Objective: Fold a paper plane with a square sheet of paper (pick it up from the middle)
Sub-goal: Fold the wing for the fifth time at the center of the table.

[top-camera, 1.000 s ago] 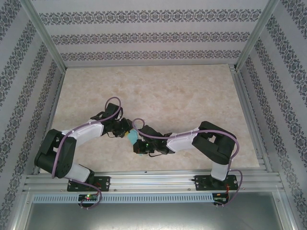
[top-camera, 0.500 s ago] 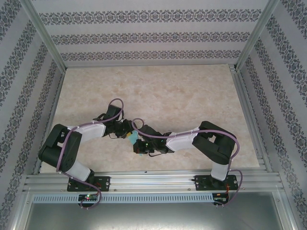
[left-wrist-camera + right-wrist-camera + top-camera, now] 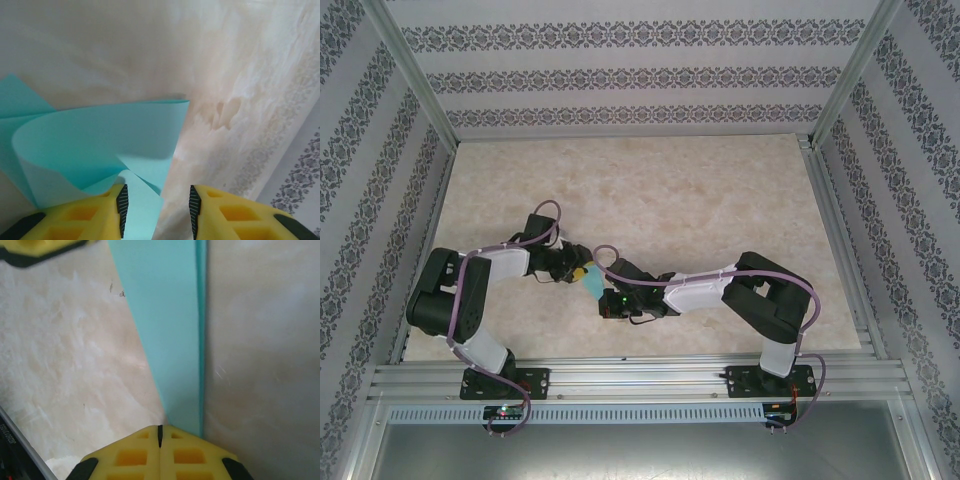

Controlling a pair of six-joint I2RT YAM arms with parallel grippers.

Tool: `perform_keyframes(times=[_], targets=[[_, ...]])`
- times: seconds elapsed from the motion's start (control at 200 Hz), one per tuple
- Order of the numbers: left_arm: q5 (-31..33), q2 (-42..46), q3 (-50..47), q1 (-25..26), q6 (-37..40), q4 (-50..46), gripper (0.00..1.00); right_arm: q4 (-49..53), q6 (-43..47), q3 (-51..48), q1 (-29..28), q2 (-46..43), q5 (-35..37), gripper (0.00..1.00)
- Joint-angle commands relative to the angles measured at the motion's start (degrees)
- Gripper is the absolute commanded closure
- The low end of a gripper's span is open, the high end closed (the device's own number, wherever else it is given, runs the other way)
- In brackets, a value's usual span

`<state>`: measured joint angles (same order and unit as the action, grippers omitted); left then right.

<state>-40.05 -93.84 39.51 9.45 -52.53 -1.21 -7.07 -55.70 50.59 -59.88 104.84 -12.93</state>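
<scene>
Turquoise sheet of paper (image 3: 100, 135), partly folded and curling, sits right at the tips of both grippers over the marble-look table (image 3: 720, 200). The left gripper (image 3: 158, 200) has its jaws apart, and a flap of the sheet stands between them against one pad, unclamped. The right gripper (image 3: 160, 429) is clenched tight, with the sheet's narrow end running under its tips. Pinched or merely pressed, I cannot tell.

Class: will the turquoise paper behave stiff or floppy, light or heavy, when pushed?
Probably floppy: the turquoise paper curls in a loose loop. Likely light: the right gripper pinches just one end. Folded layers look stiffer, edges straight.
</scene>
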Motion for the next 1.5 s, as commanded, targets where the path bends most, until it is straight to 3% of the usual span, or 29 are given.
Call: perform_keyframes(times=[0.0,0.14,0.39,0.58,0.894,1.494], targets=[[4.89,-3.19,0.98,-5.32,4.47,0.25,0.58,10.31,1.33,-1.23,-0.59,2.34,0.87,1.00],[2.64,-4.37,1.46,-5.73,5.01,-0.20,0.59,9.65,1.05,-0.55,-0.33,2.89,-0.36,1.00],[0.28,-3.67,-1.70,-5.66,4.60,1.64,0.59,4.84,1.85,4.55,0.77,-4.76,-2.33,1.00],[-0.09,-3.72,-2.34,-5.60,4.63,1.30,0.59,-3.07,-2.43,9.94,5.23,2.10,-4.02,0.99],[-0.43,-3.70,-2.99,-5.59,4.64,1.80,0.59,0.82,-2.62,20.37,7.89,14.56,-5.11,0.98],[0.83,-3.85,0.58,-5.81,6.17,-0.97,0.59,9.75,-0.69,10.35,7.23,13.89,-4.56,1.00]])
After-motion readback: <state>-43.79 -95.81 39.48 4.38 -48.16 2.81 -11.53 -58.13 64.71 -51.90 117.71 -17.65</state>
